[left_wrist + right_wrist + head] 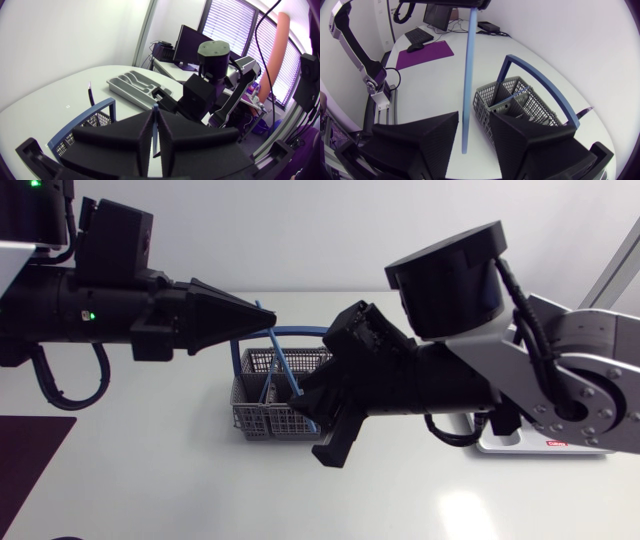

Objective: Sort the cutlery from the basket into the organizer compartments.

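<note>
My left gripper point(268, 313) hangs above the basket, shut on the upper end of a long blue cutlery piece point(469, 70). The piece slants down and passes between the fingers of my right gripper point(474, 119). Those fingers stand a little apart from it on both sides, so that gripper is open. In the left wrist view only the piece's thin tip point(155, 107) shows between the pressed fingers. The grey mesh basket point(262, 402) with its blue handle point(292, 332) holds more blue cutlery. The grey organizer point(135, 86) lies to the right of the basket, behind my right arm point(205, 95).
The right arm's bulk covers the table right of the basket in the head view. The organizer sits at the table's right. A dark mat point(25, 460) lies at the front left.
</note>
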Tool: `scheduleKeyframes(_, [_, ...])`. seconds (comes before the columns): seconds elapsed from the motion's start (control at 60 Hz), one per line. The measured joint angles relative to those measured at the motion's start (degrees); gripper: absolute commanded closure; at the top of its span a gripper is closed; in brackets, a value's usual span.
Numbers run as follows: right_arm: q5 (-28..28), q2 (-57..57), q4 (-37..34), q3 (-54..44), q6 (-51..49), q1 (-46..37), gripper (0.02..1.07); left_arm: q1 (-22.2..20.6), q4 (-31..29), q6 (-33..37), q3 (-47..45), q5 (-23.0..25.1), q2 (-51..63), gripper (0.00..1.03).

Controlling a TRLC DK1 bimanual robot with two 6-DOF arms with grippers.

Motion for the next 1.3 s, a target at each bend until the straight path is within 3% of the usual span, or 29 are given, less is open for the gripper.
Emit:
scheduleKeyframes(0.267, [0.0, 0.3, 0.0, 0.0, -0.6, 0.4, 1.01, 0.4, 1.2, -1.4, 0.0, 0.2, 0.4, 0.92])
scheduleKeyframes(0.317, [0.0, 0.3, 0.0, 0.0, -0.6, 0.4, 1.01, 0.5, 1.3, -1.5, 0.0, 0.2, 0.4, 0.92])
scheduleKeyframes(0.417, [-0.1, 0.2, 0.0, 0.0, -0.6, 0.4, 1.01, 0.5, 1.6, -1.7, 0.0, 0.2, 0.5, 0.70])
scheduleKeyframes(0.6, [-0.3, -1.2, -0.2, 0.0, -0.6, 0.4, 1.01, 1.2, 2.4, -3.2, 0.0, 0.2, 0.5, 0.68])
scheduleKeyframes(0.75, [-0.5, -2.0, -1.0, 0.0, -0.6, 0.4, 1.01, 2.1, 2.4, -3.5, 1.1, 0.2, 0.6, 0.40])
scheduleKeyframes(0.867, [-0.4, -3.7, -1.9, -0.1, -0.6, 0.3, 1.01, 5.7, 2.4, -4.5, 2.8, 0.9, 0.6, 0.30])
scheduleKeyframes(1.083, [-0.2, -9.9, -4.7, -2.0, -0.7, -1.9, 1.01, 13.3, 2.5, -4.7, 4.1, 0.8, -1.1, 0.29])
scheduleKeyframes(1.217, [-0.2, -13.5, -6.2, -3.6, -0.6, -5.0, 1.01, 14.3, 4.2, -3.0, 2.3, 0.5, -2.9, 0.29])
scheduleKeyframes(1.3, [-0.2, -15.7, -7.5, -4.2, -0.6, -7.8, 1.01, 13.7, 5.5, -0.8, -1.4, -2.6, -4.5, 0.29])
